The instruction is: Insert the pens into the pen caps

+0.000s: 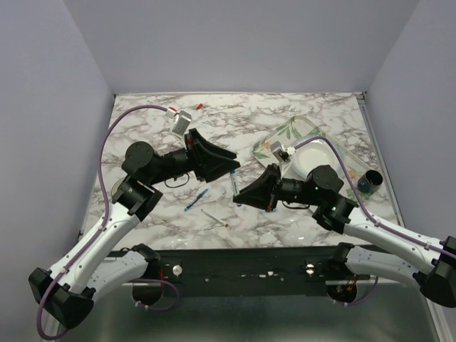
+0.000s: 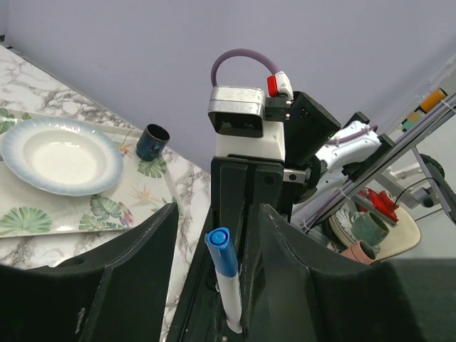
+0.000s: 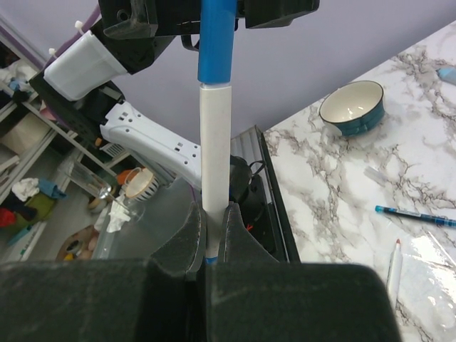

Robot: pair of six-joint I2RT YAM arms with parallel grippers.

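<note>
My right gripper [image 3: 214, 206] is shut on the lower barrel of a white pen [image 3: 214, 142] and holds it upright above the table. A blue cap [image 3: 216, 43] sits on the pen's upper end. My left gripper [image 2: 217, 210] is open, with its jaws spread on either side of that blue cap [image 2: 222, 258]. The cap lies close to one finger. In the top view the pen [image 1: 234, 179] spans the gap between the left gripper [image 1: 236, 165] and the right gripper [image 1: 239, 194]. A blue pen [image 1: 196, 199] and a white pen with a red end [image 1: 214, 217] lie on the marble.
A floral tray [image 1: 279, 135] holding a white plate [image 1: 313, 158] stands at the back right, with a dark cup [image 1: 369, 182] beside it. A small red cap [image 1: 199, 105] lies at the far edge. A teal bowl [image 3: 353, 107] sits on the table.
</note>
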